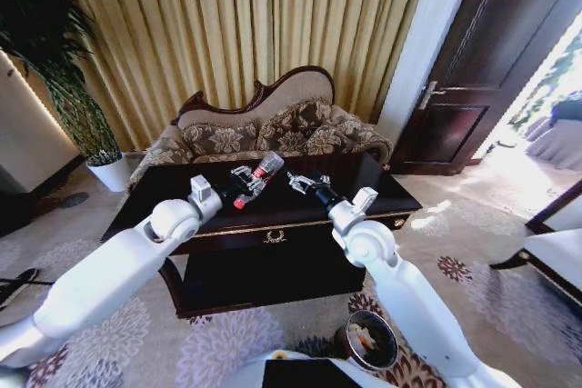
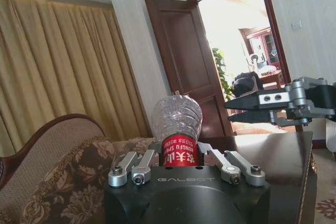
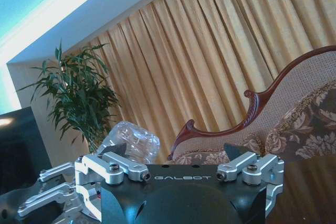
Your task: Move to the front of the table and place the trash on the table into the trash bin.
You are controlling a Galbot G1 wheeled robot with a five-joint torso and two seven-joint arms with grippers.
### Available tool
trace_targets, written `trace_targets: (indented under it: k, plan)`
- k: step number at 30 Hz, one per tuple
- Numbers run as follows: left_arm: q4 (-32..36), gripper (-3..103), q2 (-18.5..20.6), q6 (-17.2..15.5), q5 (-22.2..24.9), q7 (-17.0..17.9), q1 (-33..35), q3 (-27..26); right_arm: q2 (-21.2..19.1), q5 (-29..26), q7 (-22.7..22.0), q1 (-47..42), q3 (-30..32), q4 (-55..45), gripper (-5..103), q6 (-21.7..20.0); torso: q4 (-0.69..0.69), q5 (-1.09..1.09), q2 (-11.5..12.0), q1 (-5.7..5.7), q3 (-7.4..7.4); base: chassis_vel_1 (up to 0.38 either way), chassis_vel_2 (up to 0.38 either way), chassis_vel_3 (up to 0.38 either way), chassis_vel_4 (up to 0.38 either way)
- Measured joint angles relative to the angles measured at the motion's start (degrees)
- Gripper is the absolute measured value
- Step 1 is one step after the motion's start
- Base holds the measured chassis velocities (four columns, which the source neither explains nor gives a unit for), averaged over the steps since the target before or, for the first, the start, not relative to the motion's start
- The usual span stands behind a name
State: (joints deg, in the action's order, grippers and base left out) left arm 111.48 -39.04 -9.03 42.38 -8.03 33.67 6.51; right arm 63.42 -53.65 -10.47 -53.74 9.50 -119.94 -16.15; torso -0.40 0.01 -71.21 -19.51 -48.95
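Note:
My left gripper is shut on a clear plastic bottle with a red label, held tilted over the middle of the dark brown table. In the left wrist view the bottle stands between the fingers, its ribbed clear base pointing away. My right gripper hovers open just right of the bottle with nothing in it, and the right gripper hangs above the table. Its wrist camera sees the bottle past its spread fingers. The trash bin sits on the carpet by my right arm, some scraps inside.
A patterned sofa stands directly behind the table in front of gold curtains. A potted plant is at the far left and a dark door at the right. A dark chair frame juts in at the right edge.

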Motion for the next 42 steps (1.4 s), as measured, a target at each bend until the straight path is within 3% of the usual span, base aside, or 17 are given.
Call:
trace_targets:
  k: [30,42]
  plan:
    - [-1.02,32,-2.15,0.08,-0.16,0.31,-6.84,8.0,0.34,-1.38,-0.88,-0.84,-0.52,-2.97,100,-0.86,0.0,0.0,0.0,0.0,0.0,0.0,0.0,0.0,0.0]
    - [-0.11,30,-3.82,-0.99,1.12,2.28,-9.28,11.05,1.15,-0.7,-0.8,-0.63,-0.38,-1.97,100,-0.89,0.0,0.0,0.0,0.0,0.0,0.0,0.0,0.0,0.0]
